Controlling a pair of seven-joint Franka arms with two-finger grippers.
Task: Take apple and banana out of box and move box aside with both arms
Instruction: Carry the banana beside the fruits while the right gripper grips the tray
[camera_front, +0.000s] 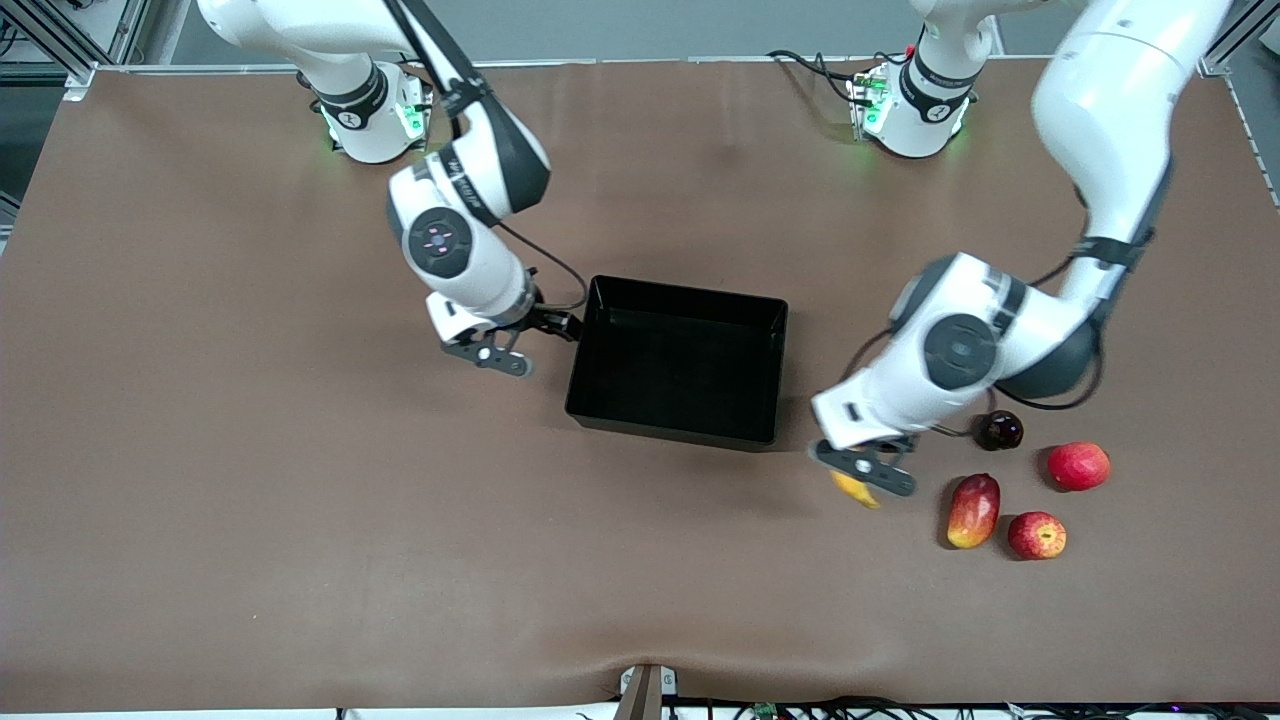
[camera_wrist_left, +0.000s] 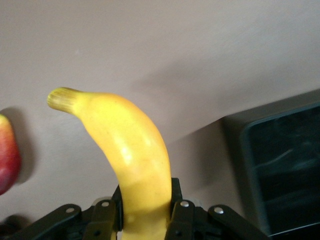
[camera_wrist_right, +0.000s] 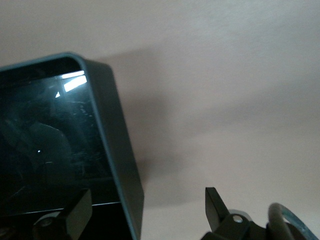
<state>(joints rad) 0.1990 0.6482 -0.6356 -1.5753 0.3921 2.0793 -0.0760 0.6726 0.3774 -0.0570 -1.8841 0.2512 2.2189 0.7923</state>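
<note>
Brown tabletop (camera_front: 250, 500) carries the empty box (camera_front: 680, 360) in its middle, with the open right pincer (camera_front: 515, 345) astride its wall toward the right arm's end. Left pincer (camera_front: 865, 470) grips the banana (camera_front: 858, 489) over bare tabletop between the box and the apple (camera_front: 1037, 535), so next it should lower and release, then take the box wall.

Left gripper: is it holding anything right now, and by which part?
The left gripper is shut on the banana, gripping it near one end; the stem end sticks out free. The right gripper is open, holding nothing, beside the box.

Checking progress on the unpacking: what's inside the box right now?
Nothing: the box shows only its bare black floor. No part of it is covered.
</note>
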